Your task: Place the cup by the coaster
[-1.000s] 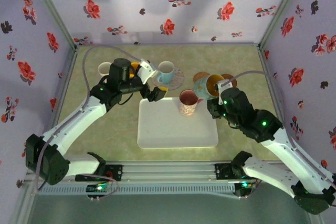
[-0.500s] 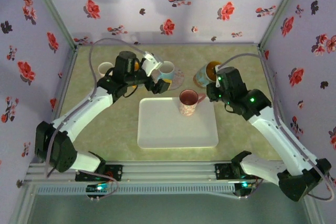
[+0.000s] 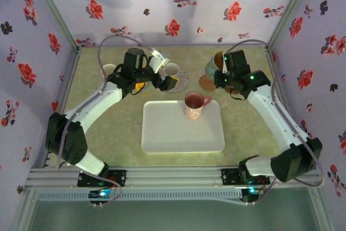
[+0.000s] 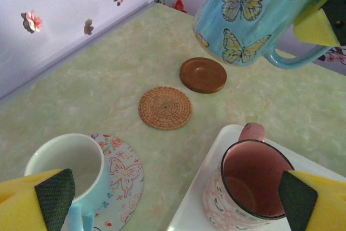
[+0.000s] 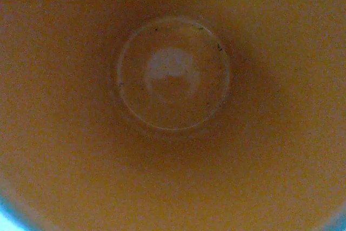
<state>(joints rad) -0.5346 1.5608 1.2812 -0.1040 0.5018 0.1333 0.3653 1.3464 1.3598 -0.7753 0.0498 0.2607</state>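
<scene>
Marbled tabletop point(image 4: 97, 74) | butterfly cup point(image 4: 243, 14) aloft, axis tilted | near brown coaster point(image 4: 203, 74)

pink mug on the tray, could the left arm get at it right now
Probably yes: the left gripper hovers close to the pink mug, fingers open, with no object between; the white cup sits off to one side.

A: What sits by the left pincer point(image 4: 173, 201)?
B: Its fingers stand wide apart: a white cup point(image 4: 65, 160) on a floral coaster point(image 4: 125, 177) by one, a pink mug point(image 4: 246, 185) on the white tray point(image 4: 186, 217) by the other.
A: And beyond?
B: A woven coaster point(image 4: 165, 107), a brown coaster point(image 4: 203, 75) just beside it, and the butterfly cup point(image 4: 243, 20) tilted above them — a yellow finger point(image 4: 316, 25) at its handle
</scene>
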